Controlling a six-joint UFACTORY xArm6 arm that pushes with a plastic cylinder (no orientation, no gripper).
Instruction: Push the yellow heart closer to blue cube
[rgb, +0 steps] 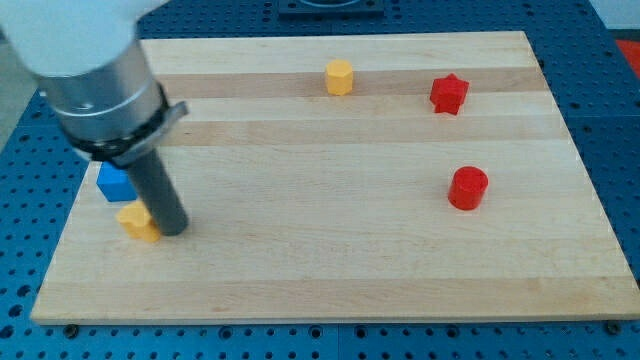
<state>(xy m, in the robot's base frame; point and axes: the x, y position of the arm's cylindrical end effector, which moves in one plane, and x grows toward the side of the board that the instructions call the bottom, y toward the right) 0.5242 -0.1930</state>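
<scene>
Yellow heart (138, 222) near board's (350, 260) bottom-left, my tip (174, 228) touching its right side. Blue cube (115, 183) just above heart. Bare rod, no jaws.

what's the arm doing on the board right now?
It is pushing blocks with its rod. My tip sits at the view's lower left, right against the right side of the yellow heart. The blue cube lies just above the heart toward the view's top, close by, partly hidden by the arm. Farther off, untouched: a yellow hexagon block near the top edge, a red star and a red cylinder on the view's right.
</scene>
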